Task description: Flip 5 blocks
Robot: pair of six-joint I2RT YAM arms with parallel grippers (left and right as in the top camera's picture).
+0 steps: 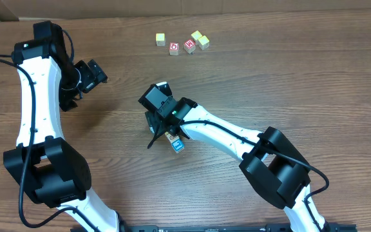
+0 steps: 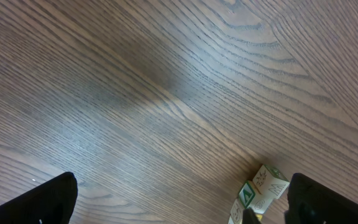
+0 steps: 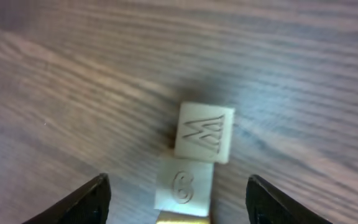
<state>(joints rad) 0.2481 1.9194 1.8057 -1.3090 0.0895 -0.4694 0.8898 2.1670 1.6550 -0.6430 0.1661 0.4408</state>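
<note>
At least four small wooden blocks lie in a row under my right gripper [image 1: 166,136]. In the right wrist view a cream block with a W [image 3: 205,132] is farthest, and a cream block with a 6 [image 3: 184,185] lies between the spread fingers, touching neither. A yellowish block [image 3: 182,219] shows at the bottom edge. From overhead I see a tan block [image 1: 171,137] and a blue-faced block [image 1: 178,146] there. Three pale yellow blocks [image 1: 160,39] [image 1: 196,35] [image 1: 203,42] sit at the far edge. My left gripper [image 1: 100,72] [image 2: 179,208] hangs open and empty, with a green-faced block [image 2: 247,195] at its lower right.
Two red-faced cubes [image 1: 174,48] [image 1: 189,46] sit among the pale yellow blocks at the far side. The right arm [image 1: 237,138] stretches across the table's middle from the lower right. The left arm [image 1: 31,96] stands along the left side.
</note>
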